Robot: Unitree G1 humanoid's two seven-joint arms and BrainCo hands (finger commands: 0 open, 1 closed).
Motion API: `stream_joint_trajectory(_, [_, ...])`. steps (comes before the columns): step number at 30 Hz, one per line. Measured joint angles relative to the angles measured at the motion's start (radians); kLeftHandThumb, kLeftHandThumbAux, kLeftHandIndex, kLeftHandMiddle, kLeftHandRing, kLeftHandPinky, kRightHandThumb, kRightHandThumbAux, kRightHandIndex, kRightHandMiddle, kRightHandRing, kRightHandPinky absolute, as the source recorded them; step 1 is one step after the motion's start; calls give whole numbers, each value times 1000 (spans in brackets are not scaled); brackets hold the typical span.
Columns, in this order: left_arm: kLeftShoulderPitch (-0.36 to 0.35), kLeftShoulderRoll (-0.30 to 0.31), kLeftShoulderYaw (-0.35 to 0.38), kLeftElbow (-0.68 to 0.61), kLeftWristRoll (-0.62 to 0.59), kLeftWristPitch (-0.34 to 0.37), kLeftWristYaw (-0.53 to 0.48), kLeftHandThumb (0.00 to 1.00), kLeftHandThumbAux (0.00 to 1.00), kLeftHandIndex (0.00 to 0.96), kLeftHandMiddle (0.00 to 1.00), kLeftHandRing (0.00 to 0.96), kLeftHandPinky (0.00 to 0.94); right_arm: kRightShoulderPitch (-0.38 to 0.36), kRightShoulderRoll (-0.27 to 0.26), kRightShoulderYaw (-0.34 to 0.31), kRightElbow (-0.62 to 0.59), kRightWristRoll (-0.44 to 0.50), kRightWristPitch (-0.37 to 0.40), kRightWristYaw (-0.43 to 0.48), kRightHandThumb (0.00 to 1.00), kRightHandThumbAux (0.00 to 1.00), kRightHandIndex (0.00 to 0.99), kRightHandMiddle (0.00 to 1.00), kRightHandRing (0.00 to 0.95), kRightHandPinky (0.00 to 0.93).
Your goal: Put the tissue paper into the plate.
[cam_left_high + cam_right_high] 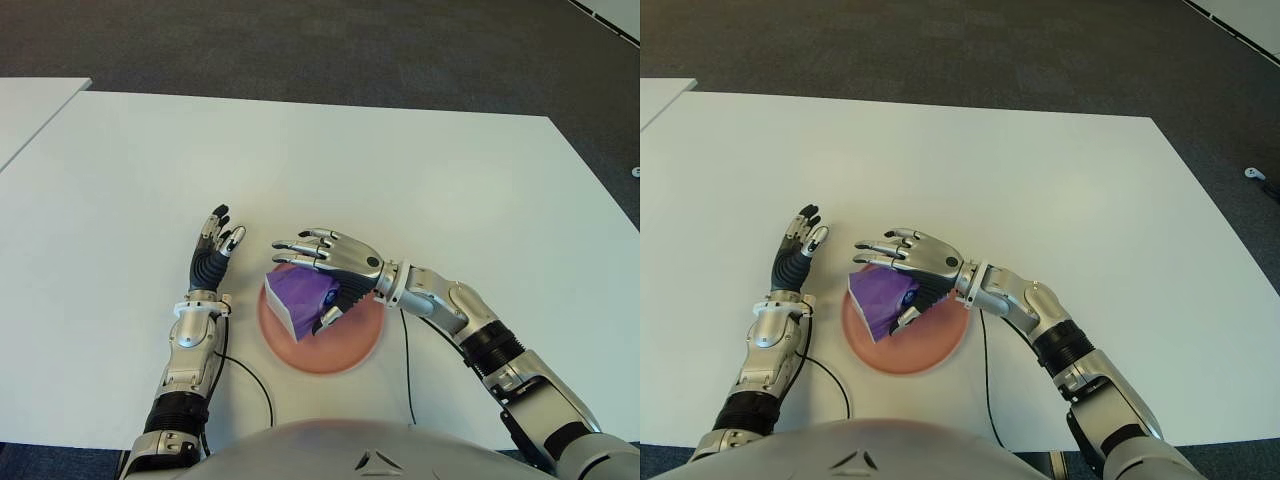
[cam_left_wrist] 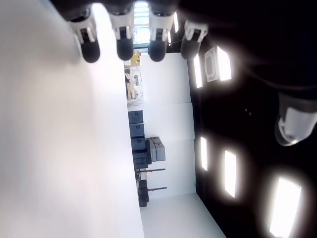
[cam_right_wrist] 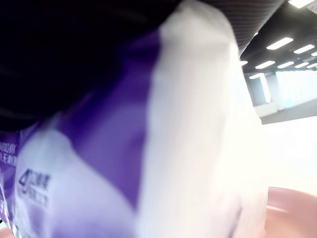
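The tissue paper is a purple and white pack (image 1: pixel 298 294). It sits tilted in the pink plate (image 1: pixel 345 352), near the table's front edge, its lower end on the plate. My right hand (image 1: pixel 318 262) hovers just over it, open, four fingers stretched out flat toward the left and the thumb (image 1: pixel 330 318) down along the pack's near side. Up close in the right wrist view, the pack (image 3: pixel 148 148) lies right under the palm, with the plate's rim (image 3: pixel 292 208) behind it. My left hand (image 1: pixel 215 245) shows left of the plate, open, fingers (image 2: pixel 124 47) straight and holding nothing.
The white table (image 1: pixel 400 170) stretches wide behind and to both sides of the plate. A second white table's corner (image 1: pixel 30 105) shows at the far left. A thin black cable (image 1: pixel 405 360) runs along the right arm, and dark carpet (image 1: pixel 300 40) lies beyond the table.
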Motion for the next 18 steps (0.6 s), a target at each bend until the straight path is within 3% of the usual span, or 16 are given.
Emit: stream_joint_trajectory(18, [-12, 6, 1, 20, -8, -19, -10, 334, 422, 0, 0, 0, 0, 12, -13, 1, -23, -9, 14, 3, 59, 266, 0, 0, 0, 0])
